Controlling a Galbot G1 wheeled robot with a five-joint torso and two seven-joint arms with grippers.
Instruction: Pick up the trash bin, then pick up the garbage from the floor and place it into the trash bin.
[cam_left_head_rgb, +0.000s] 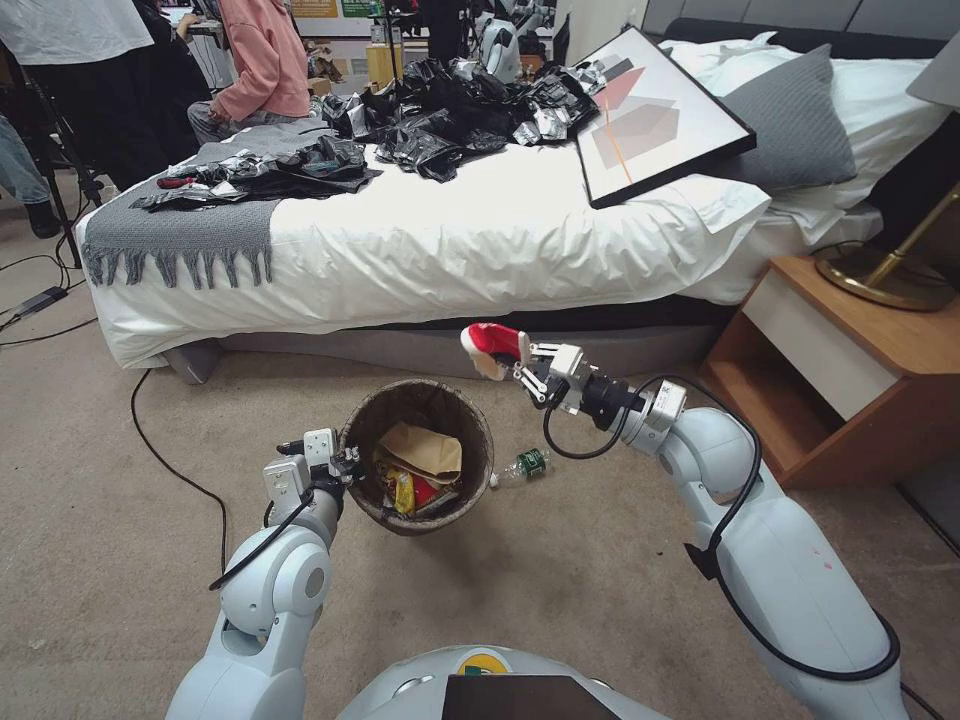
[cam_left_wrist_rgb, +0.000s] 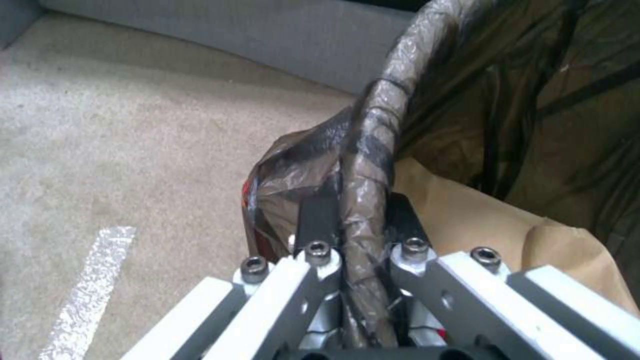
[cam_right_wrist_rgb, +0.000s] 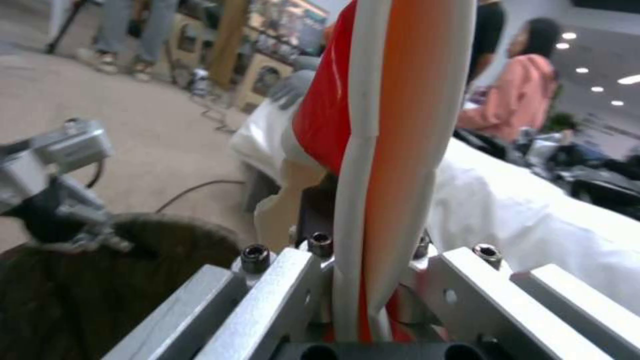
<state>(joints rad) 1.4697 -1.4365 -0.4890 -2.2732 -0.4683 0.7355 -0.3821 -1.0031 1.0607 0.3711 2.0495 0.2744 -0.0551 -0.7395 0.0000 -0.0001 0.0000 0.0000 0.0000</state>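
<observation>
Carpet below: left claw (cam_left_head_rgb: 347, 466) pinching trash bin (cam_left_head_rgb: 470, 415) rim; right claw (cam_left_head_rgb: 523, 366) raised, pinching crushed cup (cam_left_head_rgb: 492, 343).

Head camera looks down and forward over both arms toward the bed (cam_left_head_rgb: 450, 240). Each wrist camera sits close behind its own fingers, looking along them. All three views share the trash bin (cam_left_head_rgb: 418, 455) rim (cam_left_wrist_rgb: 373, 150) (cam_right_wrist_rgb: 167, 230).

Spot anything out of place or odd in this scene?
A green-labelled plastic bottle lies on its side on the carpet beside the trash bin, not yet binned. The left tool clamps the bin's bag-covered rim; the right tool holds a crushed red-and-white cup above it. On the bed, a framed picture lies askew.
</observation>
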